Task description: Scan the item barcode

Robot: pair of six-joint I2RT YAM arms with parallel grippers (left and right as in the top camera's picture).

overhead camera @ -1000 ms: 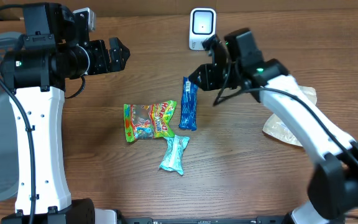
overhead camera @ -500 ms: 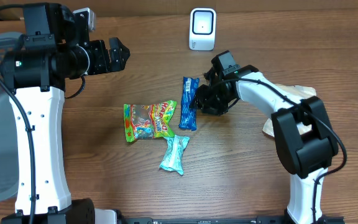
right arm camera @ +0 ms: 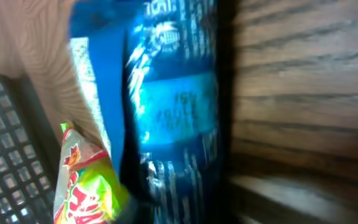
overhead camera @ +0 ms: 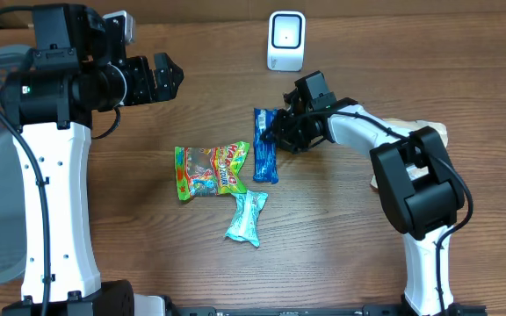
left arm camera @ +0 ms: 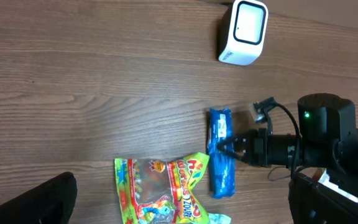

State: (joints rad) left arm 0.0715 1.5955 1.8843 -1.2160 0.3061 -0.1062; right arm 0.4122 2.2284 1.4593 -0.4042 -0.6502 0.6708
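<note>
A blue snack packet (overhead camera: 265,147) is seen just right of the frame's centre in the overhead view, laid lengthwise on the wooden table (overhead camera: 148,246), its upper end pointed toward the white scanner (overhead camera: 285,39) at the top edge. The right gripper (overhead camera: 279,136) is brought against the packet's right edge near its upper half – the fingertips are touching the wrapper, and the jaws look drawn close together. Whether the wrapper is actually pinched cannot be told from these views. In the right wrist view the middle of the frame is filled by the blurred blue wrapper, with a corner of the green candy bag (right arm camera: 82,180) at lower left.

The left gripper (overhead camera: 167,77) is held above the table in the upper left, well apart from every item, with its jaws spread wide and nothing between them.

The green candy bag is found just left of the blue packet, their near edges touching or nearly so. A teal packet (overhead camera: 248,217) is placed below both – tilted. A clear plastic bag (overhead camera: 389,184) is partly hidden under the right arm at the right.
</note>
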